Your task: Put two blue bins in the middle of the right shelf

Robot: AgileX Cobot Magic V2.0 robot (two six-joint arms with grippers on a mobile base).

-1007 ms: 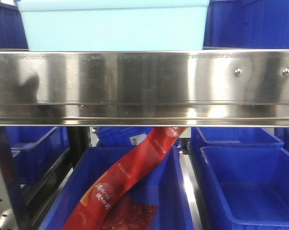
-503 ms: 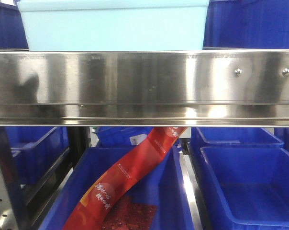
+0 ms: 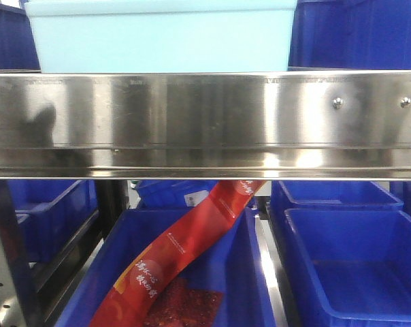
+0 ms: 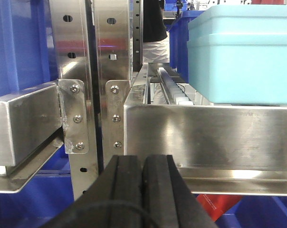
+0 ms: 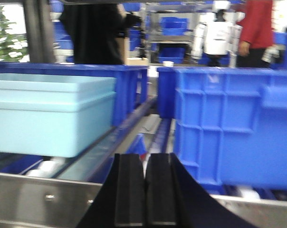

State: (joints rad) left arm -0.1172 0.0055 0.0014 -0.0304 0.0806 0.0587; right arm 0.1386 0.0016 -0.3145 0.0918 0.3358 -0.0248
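— Where are your bins?

— A dark blue bin (image 5: 229,128) stands on the shelf just right of the right gripper (image 5: 145,190); a pale blue bin (image 5: 51,114) sits to its left, above the steel rail (image 3: 205,122). The right wrist view is blurred, so you can't read much detail there.

— And your grippers?

— Both have their pads pressed together, holding nothing. The left gripper (image 4: 142,190) hangs in front of the rail, by the upright post (image 4: 74,71).

— Below the rail?

— More blue crates (image 3: 355,266); one holds a red packet strip (image 3: 185,252).
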